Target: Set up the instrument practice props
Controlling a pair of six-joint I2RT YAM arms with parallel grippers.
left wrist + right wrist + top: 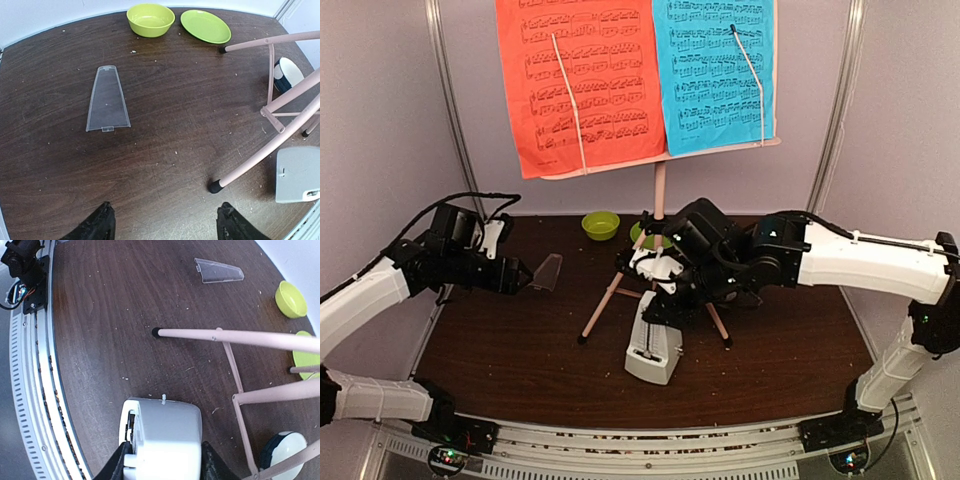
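Top external view, and the music stand [660,200] is up at centre, tripod legs spread on the dark surface [520,370]. The red sheet [582,80] and blue sheet [715,70] hang side by side on its desk at the top of the frame. So the paper part looks done!

Lower centre now: the metronome [653,352] sits between the stand's two front feet. The right arm reaches in from the right of the frame, elbow high and wrist bent down over the metronome. The right wrist view shows why. The right claw [162,465] has a dark finger pressed on each flank of the white body, a firm hold on the narrow upper part, likely to shift or steady it.

Over at left centre the left arm lies low and nearly level, forearm pointing inward. The left claw [162,227] is spread wide and holds nothing. It aims at a clear cover [107,98] lying flat, well apart from the fingers (probably the metronome's front panel, set aside).
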